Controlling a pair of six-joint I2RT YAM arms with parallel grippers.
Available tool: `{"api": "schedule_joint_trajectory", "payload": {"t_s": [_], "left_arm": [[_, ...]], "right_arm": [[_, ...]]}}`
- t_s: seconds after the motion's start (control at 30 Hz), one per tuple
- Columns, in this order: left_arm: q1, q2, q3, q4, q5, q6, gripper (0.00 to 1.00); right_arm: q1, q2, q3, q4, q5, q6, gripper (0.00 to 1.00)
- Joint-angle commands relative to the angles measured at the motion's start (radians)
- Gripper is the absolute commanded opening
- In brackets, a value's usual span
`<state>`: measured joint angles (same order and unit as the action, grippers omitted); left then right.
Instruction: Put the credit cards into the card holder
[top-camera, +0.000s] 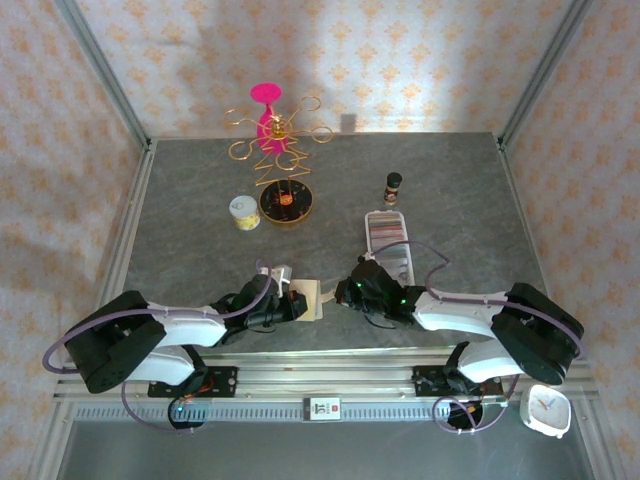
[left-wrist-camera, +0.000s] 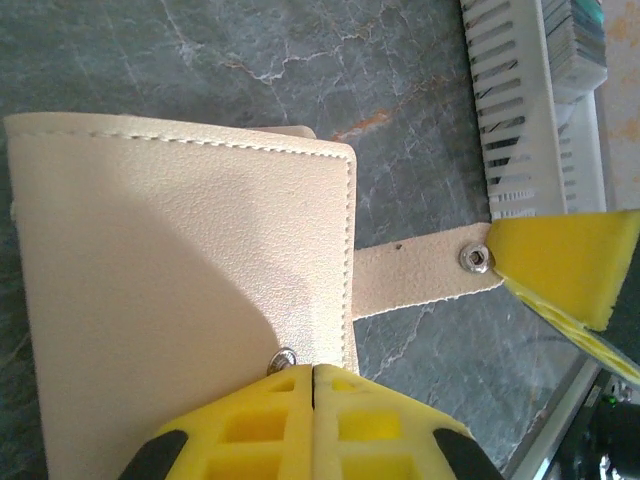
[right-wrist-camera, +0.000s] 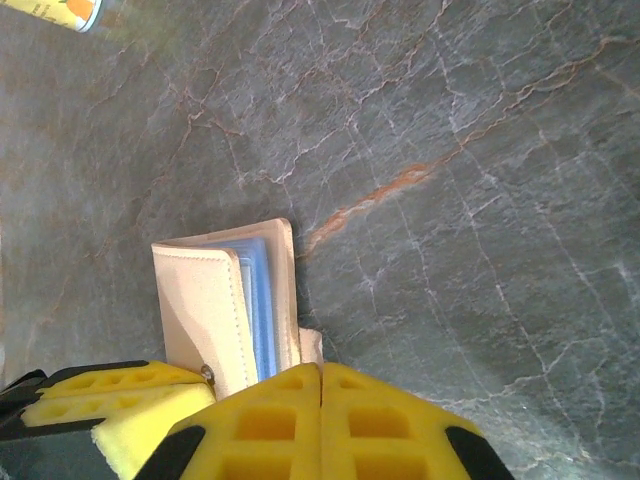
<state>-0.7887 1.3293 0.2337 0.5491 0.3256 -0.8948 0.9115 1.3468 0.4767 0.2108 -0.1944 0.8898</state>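
Top external: grey veined counter (top-camera: 200, 220), enclosed by patterned wallpaper walls (top-camera: 400, 60). Card holder (top-camera: 310, 298) lies near-centre between the arms; credit cards (top-camera: 388, 238) stand just beyond, to the right. Left pincer (left-wrist-camera: 313, 385) and right pincer (right-wrist-camera: 320, 380) both have fingers together.

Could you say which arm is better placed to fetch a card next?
Probably the right arm: the card tray lies on its side, while the left arm is over the holder.

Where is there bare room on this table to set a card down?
Bare: left of the tin; right of the tray and bottle. Crowded: the near middle, where left arm and right arm meet at the holder.
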Motion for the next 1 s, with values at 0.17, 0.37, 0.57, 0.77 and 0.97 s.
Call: {"api": "schedule_joint_trajectory", "payload": {"t_s": [0.17, 0.37, 0.57, 0.77, 0.97], "left_arm": [[-0.017, -0.016, -0.005, -0.072, -0.069, 0.000, 0.00], [-0.018, -0.169, 0.013, -0.292, -0.196, 0.017, 0.00], [-0.017, -0.212, -0.034, -0.357, -0.206, 0.009, 0.00], [-0.019, -0.218, 0.006, -0.316, -0.138, 0.000, 0.00], [-0.020, -0.189, 0.005, -0.283, -0.151, -0.009, 0.00]], "right_arm": [[0.011, -0.007, 0.028, 0.013, -0.022, -0.023, 0.00], [0.013, 0.011, 0.038, 0.010, -0.022, -0.023, 0.00], [0.013, 0.020, 0.045, -0.003, -0.017, -0.030, 0.00], [0.016, 0.031, 0.057, 0.012, -0.042, -0.041, 0.00], [0.020, 0.063, 0.091, 0.042, -0.094, -0.073, 0.00]]}}
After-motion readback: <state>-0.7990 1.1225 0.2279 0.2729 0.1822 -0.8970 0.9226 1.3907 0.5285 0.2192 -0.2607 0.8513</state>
